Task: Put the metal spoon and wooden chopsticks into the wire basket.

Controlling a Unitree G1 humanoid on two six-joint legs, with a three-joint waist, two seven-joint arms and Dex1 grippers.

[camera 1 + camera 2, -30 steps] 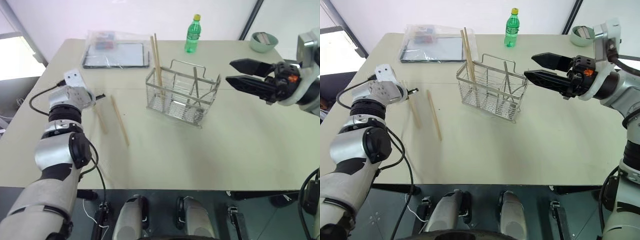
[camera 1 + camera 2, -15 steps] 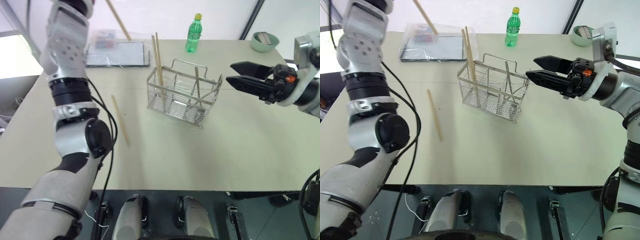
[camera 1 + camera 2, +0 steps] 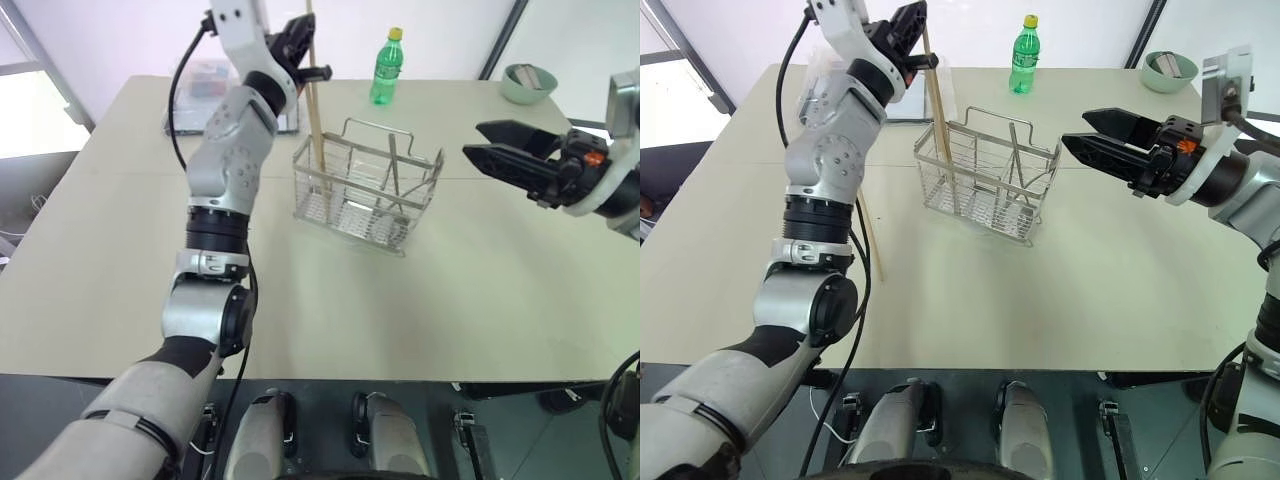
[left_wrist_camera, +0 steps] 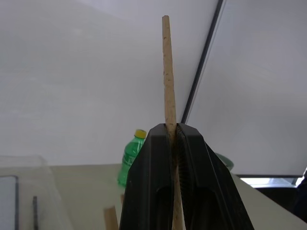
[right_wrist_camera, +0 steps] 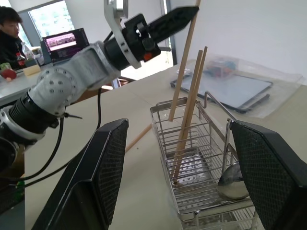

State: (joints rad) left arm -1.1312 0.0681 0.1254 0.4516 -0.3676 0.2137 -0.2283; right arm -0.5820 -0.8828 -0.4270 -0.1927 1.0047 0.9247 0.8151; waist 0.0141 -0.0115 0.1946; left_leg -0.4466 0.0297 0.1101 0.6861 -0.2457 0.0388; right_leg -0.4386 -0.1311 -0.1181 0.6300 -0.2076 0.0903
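The wire basket (image 3: pixel 366 192) stands mid-table with two wooden chopsticks (image 5: pixel 188 111) leaning in its left end. The metal spoon (image 5: pixel 232 186) rests inside, bowl down, handle (image 3: pixel 392 158) up. My left gripper (image 3: pixel 303 35) is raised over the basket's left end and shut on a third chopstick (image 4: pixel 168 72). That stick hangs nearly upright, its lower end at the basket's rim beside the other two. Another chopstick (image 3: pixel 873 243) lies on the table left of the basket, next to my left arm. My right gripper (image 3: pixel 474 140) hovers open to the right of the basket, holding nothing.
A green bottle (image 3: pixel 385 68) stands behind the basket. A clear plastic bag (image 5: pixel 230 88) with a dark tablet lies at the back left. A pale green bowl (image 3: pixel 527 82) sits at the back right corner. A person (image 5: pixel 9 28) sits at a desk beyond the table.
My left arm swung up and to the right, carrying one chopstick from the table's left side to above the basket. One chopstick stays on the table. The right gripper has kept its place.
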